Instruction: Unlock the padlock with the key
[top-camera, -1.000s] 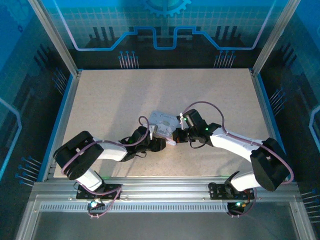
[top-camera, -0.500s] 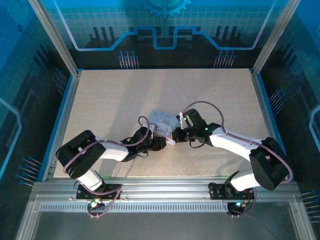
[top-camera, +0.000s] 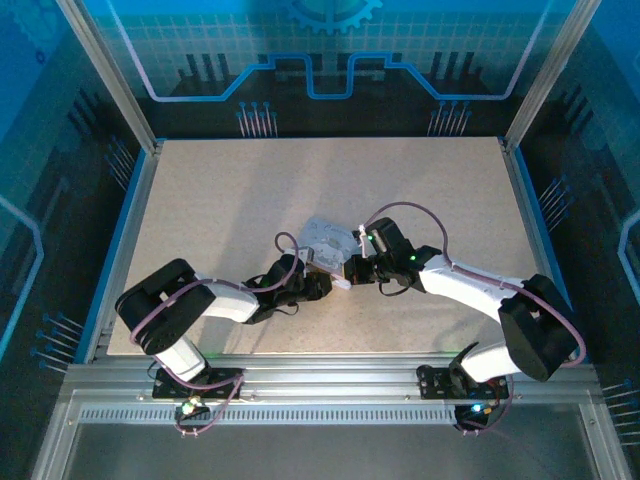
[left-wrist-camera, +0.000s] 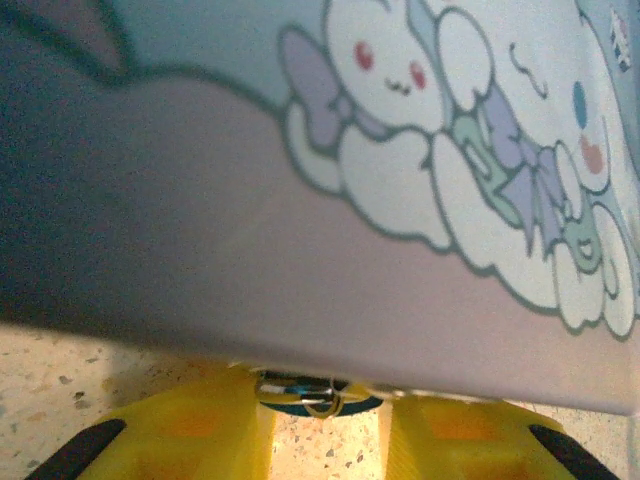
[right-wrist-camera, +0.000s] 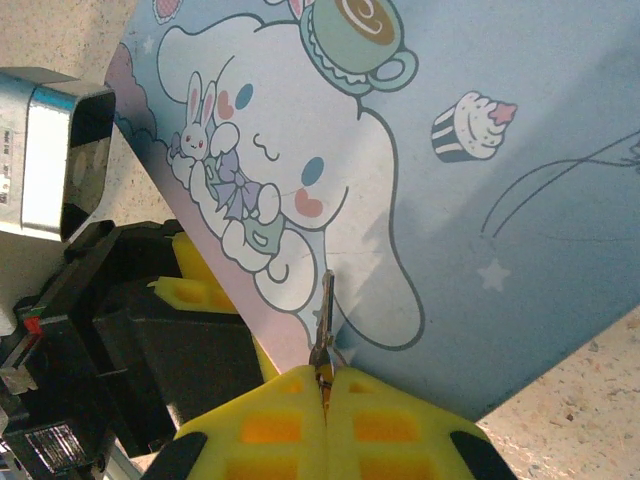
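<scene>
- Beige speckled table sits in a booth of blue-lit walls marked with circuit-like lines. A grey metal rail crosses the bottom of the top view.
- Left gripper, bottom centre of its wrist view: the yellow fingers stand a little apart with the padlock in the gap. Whether they pinch it cannot be told.
- Padlock: a tiny, glinting metal piece, blurred, tucked right under the box's lower edge.
- Box, at the middle of the top view between the two grippers: a lavender and pale blue tin printed with white long-eared cartoon animals.
- Key, lower centre of the right wrist view: a thin dark sliver standing up against the box's print.
- Right gripper: the yellow fingers are pressed together, clamping the key's lower end.
</scene>
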